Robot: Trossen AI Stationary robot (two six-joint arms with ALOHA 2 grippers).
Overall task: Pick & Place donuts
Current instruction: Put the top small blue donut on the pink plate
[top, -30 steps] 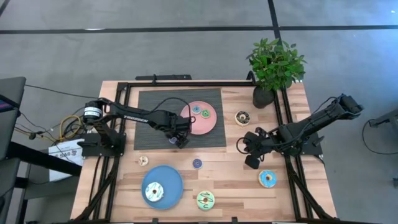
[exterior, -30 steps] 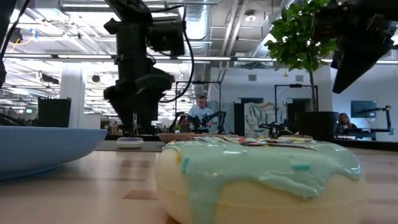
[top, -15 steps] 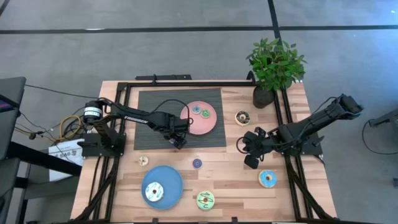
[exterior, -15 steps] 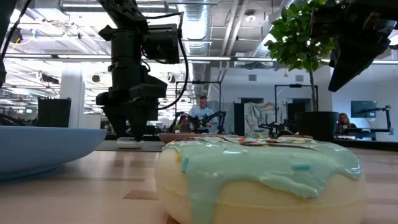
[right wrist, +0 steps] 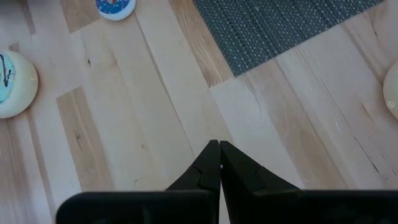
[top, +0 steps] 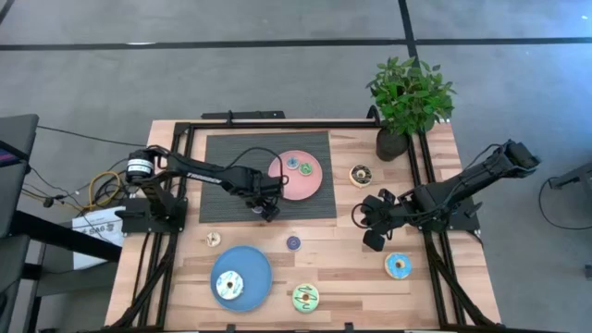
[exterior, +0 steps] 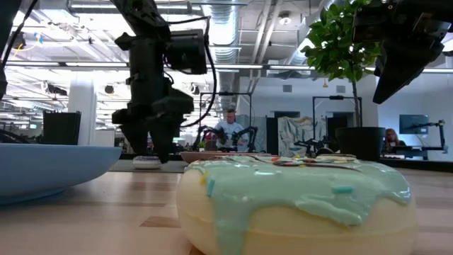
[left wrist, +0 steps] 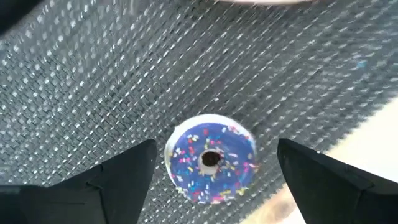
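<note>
My left gripper [top: 266, 211] hangs open over the dark mat, its fingers standing on either side of a small purple sprinkled donut [left wrist: 210, 158] that lies flat on the mat without touching them. The low view shows this gripper [exterior: 151, 150] just above that donut [exterior: 147, 162]. My right gripper [top: 368, 227] waits shut above bare wood toward the table's right. Two small donuts [top: 298, 166] lie on the pink plate [top: 314, 183]. A white donut [top: 228, 284] lies on the blue plate [top: 254, 268].
Loose on the wood lie a brown donut [top: 361, 174], a small cream one [top: 214, 239], a small purple one [top: 293, 243], a lime green one [top: 305, 297] and a light blue one [top: 399, 265]. A potted plant [top: 407, 102] stands at the far right corner.
My left gripper has shifted a little over the purple donut on the mat and come down toward it, staying open. The donut has not moved.
</note>
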